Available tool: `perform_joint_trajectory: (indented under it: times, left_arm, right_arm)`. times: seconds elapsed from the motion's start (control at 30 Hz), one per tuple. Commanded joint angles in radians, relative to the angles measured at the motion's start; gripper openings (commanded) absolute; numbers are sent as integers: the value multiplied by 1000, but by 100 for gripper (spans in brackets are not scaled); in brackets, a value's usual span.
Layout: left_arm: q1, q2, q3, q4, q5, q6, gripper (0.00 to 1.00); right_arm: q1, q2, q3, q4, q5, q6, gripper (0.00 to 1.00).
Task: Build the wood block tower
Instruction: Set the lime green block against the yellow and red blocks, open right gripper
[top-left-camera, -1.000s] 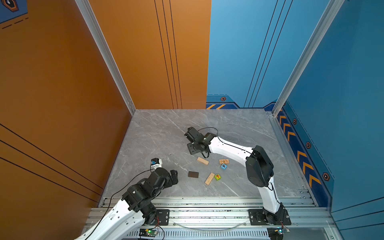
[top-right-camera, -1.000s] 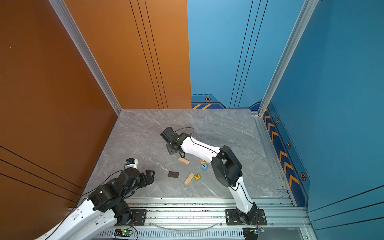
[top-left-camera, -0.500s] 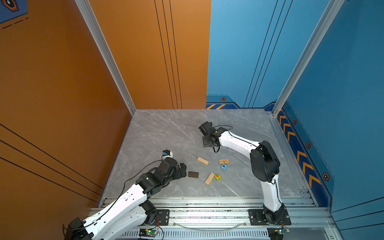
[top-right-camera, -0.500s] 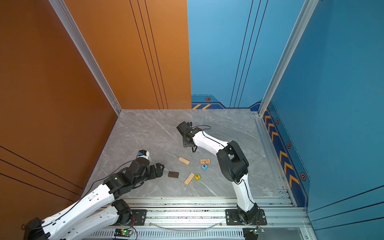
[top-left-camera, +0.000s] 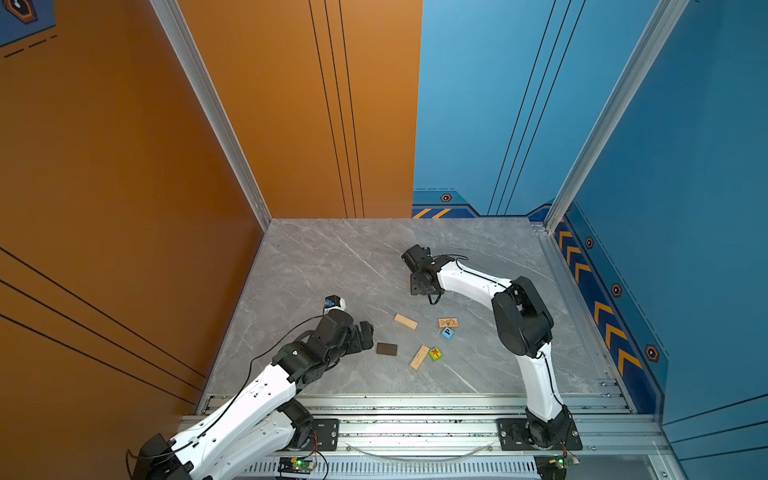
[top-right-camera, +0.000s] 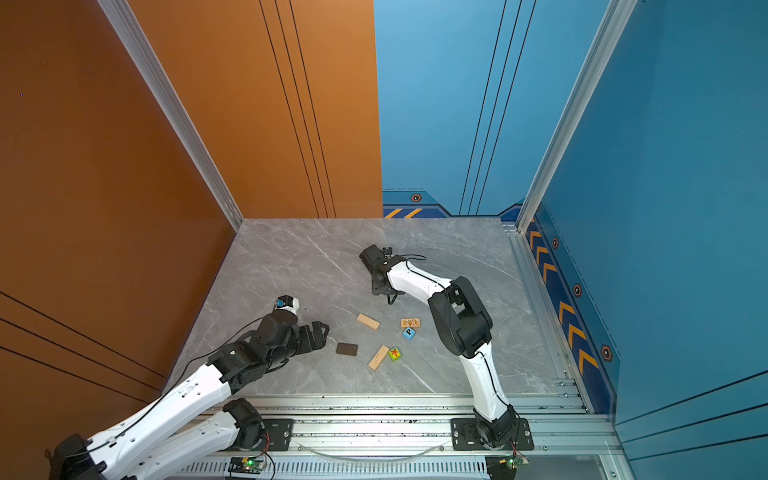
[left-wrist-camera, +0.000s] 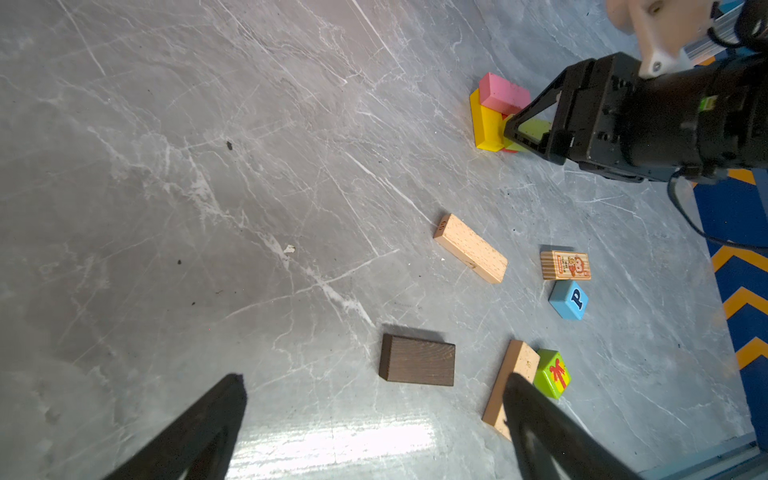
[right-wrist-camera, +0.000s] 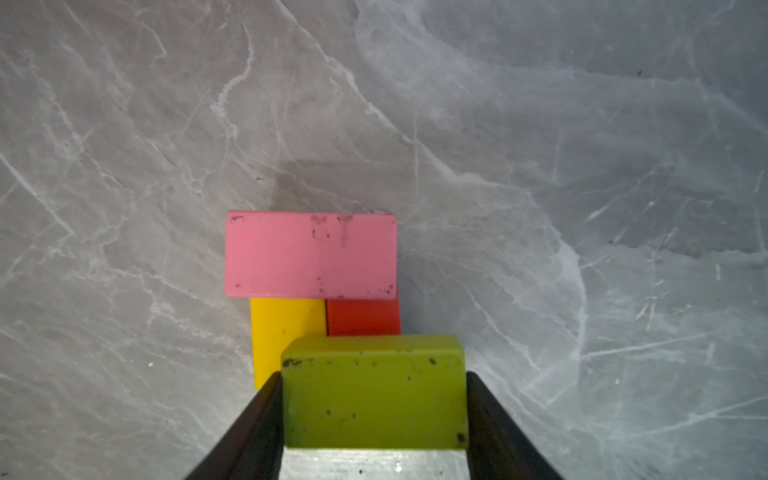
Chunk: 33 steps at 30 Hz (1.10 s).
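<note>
Right gripper (right-wrist-camera: 374, 380) pinches a lime block (right-wrist-camera: 374, 399) by its short ends, a finger pressed to each side, at the wood block tower. A yellow block (right-wrist-camera: 286, 328) and a red block (right-wrist-camera: 363, 316) lie side by side just past the fingertips, and a pink block (right-wrist-camera: 311, 254) is laid across them a little farther out. Whether the lime block touches the two beneath cannot be told. In both top views the gripper's black body hides the tower. Left gripper (left-wrist-camera: 374, 380) hangs high with its fingers (left-wrist-camera: 216, 411) spread wide and empty. A dark block (left-wrist-camera: 417, 365) lies flat just ahead of the gap, untouched. One finger covers the end of the near tan block (left-wrist-camera: 515, 361), and a green cube (left-wrist-camera: 552, 374) bearing a red figure sits just beside that block. Farther ahead of the fingertips lie the far tan block (left-wrist-camera: 471, 248), a blue cube (left-wrist-camera: 569, 300) lettered "P", and a printed block (left-wrist-camera: 566, 266) with a cartoon figure. Its small writing is too fine to read. No loose piece stands between the left fingers and the dark block. The table (top-left-camera: 332, 257) is grey marble with pale veins. It is closed in by an orange wall (top-left-camera: 291, 104) and a blue wall (top-left-camera: 498, 104), with yellow chevrons (top-left-camera: 602, 311) along one edge and a metal rail (top-left-camera: 415, 415) carrying both arm bases.
</note>
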Motion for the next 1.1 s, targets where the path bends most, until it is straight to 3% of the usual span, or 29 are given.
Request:
perform_joint_trajectory:
  times: [0.0,1.07]
  left_arm:
    - [12,8,32,7,30,19,98]
    - [47,8,27,-2,50,25,98]
  right_arm:
    - [-6,13,25,20,-23,21,52]
    - [-16,59,63,33,-77,27,57]
